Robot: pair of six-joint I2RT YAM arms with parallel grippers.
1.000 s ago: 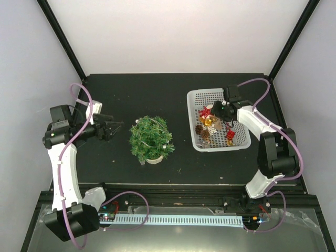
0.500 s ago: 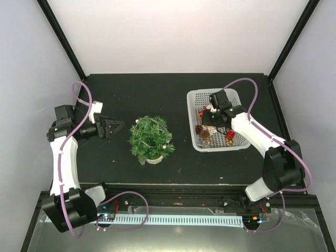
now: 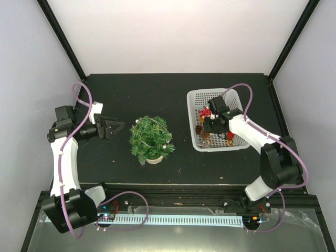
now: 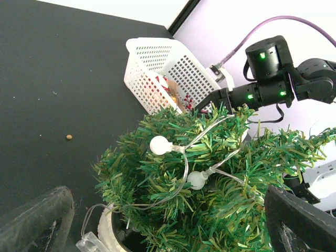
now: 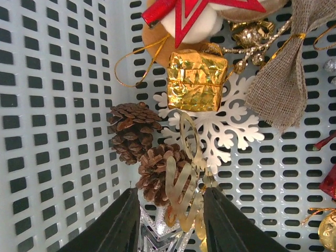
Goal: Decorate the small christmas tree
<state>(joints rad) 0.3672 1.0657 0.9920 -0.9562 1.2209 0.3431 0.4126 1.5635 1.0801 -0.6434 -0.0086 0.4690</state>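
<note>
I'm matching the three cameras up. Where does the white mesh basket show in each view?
Top external: white mesh basket right of centre.
Left wrist: basket upper middle, behind the small christmas tree.
Right wrist: basket mesh fills the frame.
Shared landmark: the right gripper, at the basket in every view.

White mesh basket (image 3: 192,113) on black table (image 3: 131,89) holds pine cones (image 5: 131,131), gold gift box (image 5: 197,80), white snowflake (image 5: 231,126), red star (image 5: 194,13), burlap bow (image 5: 283,89).
</note>
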